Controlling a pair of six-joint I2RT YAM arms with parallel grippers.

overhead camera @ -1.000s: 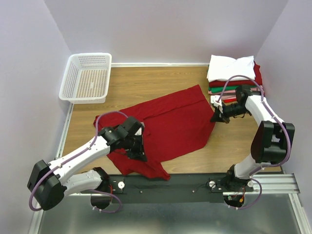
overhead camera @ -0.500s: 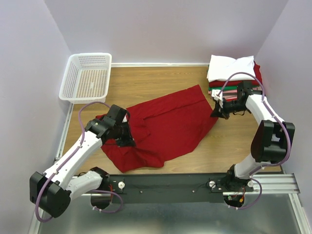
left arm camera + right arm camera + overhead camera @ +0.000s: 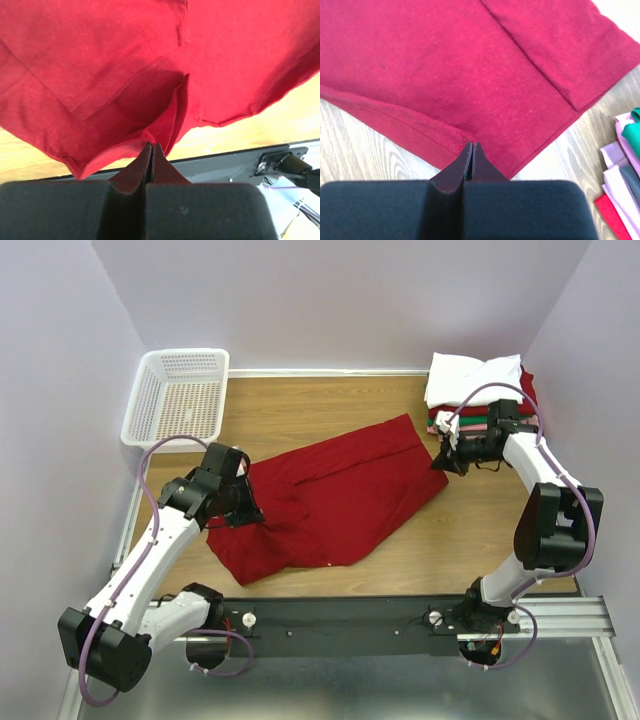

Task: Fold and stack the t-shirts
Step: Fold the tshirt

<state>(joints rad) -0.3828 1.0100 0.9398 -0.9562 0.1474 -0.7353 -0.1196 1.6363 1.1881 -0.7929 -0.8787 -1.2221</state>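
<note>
- Centrally, the red shirt [image 3: 335, 495] lies spread on the table [image 3: 330, 405], running on a slant from its near-left end to its far-right end.
- Its cloth is plain dark red, soft and matte, with stitched hems showing in both wrist views.
- One fold line runs along the middle of the shirt; the near-left part is bunched and wrinkled, the far-right part lies flatter.
- Left gripper [image 3: 151, 146] has its jaws pressed together on a pinch of the shirt's edge, which rises in a small peak from the fingertips.
- From above, that gripper [image 3: 243, 512] sits at the shirt's left end, above the near-left corner.
- Right gripper [image 3: 471, 145] is likewise clamped tight on the shirt's hem, with wood showing just under the edge.
- From above it [image 3: 441, 462] sits at the near corner of the shirt's right end, just beside the stack.
- Folded shirts form a stack [image 3: 478, 405] at the far-right corner of the table, a white one [image 3: 472, 377] on top, with dark red, green and pink edges showing below it.
- Some of those edges, green, pink and red, show at the right side of the right wrist view [image 3: 625, 165].
- Basket [image 3: 178, 398], white mesh, stands at the far-left corner, well apart from the shirt.
</note>
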